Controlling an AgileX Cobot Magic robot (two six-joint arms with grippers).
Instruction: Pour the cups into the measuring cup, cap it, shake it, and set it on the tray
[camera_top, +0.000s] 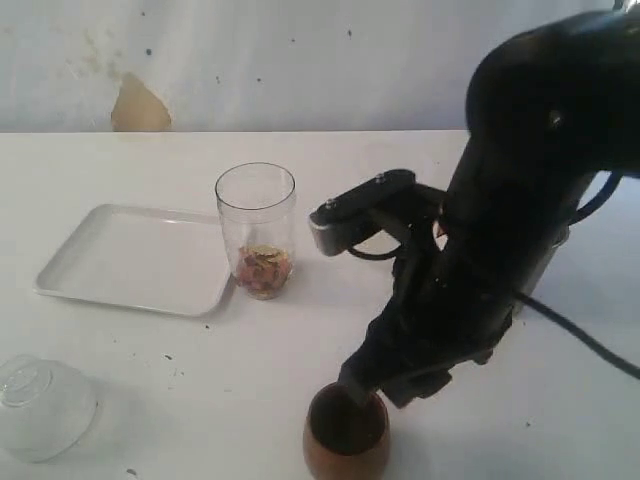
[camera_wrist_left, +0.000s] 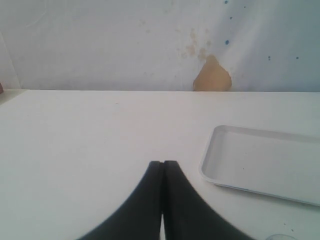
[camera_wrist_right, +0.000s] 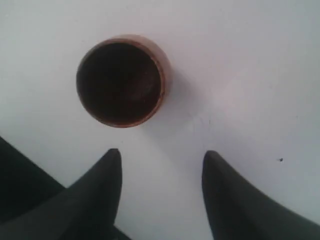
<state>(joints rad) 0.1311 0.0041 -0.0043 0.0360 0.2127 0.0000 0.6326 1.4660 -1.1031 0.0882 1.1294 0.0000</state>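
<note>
exterior view: the right arm (camera_top: 500, 240) bends down over the near part of the white table (camera_top: 560, 400). its lower end is just above the brown wooden cup (camera_top: 345, 440), which stands upright close to the front edge of the view. the measuring cup (camera_top: 256, 230) stands upright near the middle of the table, well apart from the wooden cup, with a shallow layer of brownish and pale pieces at its bottom. it sits just beside the right rim of the tray (camera_top: 120, 265); we cannot tell whether the two touch. the tray lies flat on the left, with nothing on it. a clear domed vessel (camera_top: 40, 405) rests at the front left corner.

right wrist view: the right gripper (camera_wrist_right: 161, 151) has its two dark fingers spread, with only bare table between them. the wooden cup (camera_wrist_right: 120, 80) lies beyond the fingertips and off to one side, untouched. its inside is dark, and we cannot tell whether it holds anything.

left wrist view: the left gripper (camera_wrist_left: 163, 164) has its fingers pressed together and holds nothing. it hangs over bare table, with one corner of the tray (camera_wrist_left: 260, 160) nearby. a tan patch (camera_wrist_left: 212, 75) marks the wall (camera_wrist_left: 100, 40) behind.
</note>
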